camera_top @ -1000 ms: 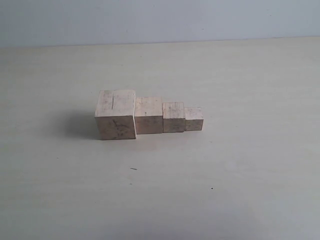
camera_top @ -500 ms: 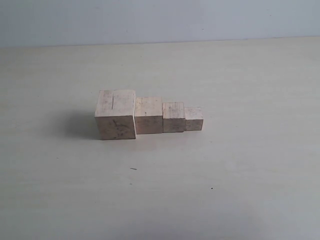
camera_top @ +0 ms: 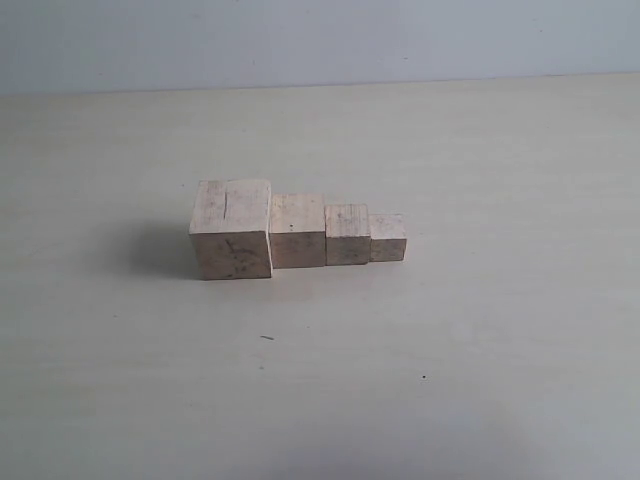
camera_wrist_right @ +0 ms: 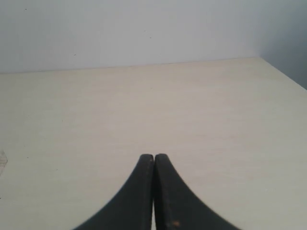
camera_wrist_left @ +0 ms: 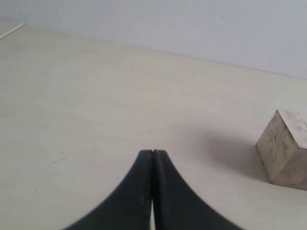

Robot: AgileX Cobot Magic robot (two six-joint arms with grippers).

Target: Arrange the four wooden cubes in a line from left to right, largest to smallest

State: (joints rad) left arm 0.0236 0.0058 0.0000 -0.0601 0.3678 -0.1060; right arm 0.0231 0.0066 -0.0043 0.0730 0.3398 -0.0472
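No text, label, brand, number or sign is showing legibly anywhere. The largest cube [camera_top: 232, 230], sitting at the left end of the row, is carrying dark scribble marks on its near face, but they are forming no readable letters or digits.

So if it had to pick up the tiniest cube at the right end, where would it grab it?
Probably from above, pinching the smallest cube by its front and back faces. In the exterior view its left face sits against the next cube, leaving no gap for a finger there, while nothing stands in front of or behind it.
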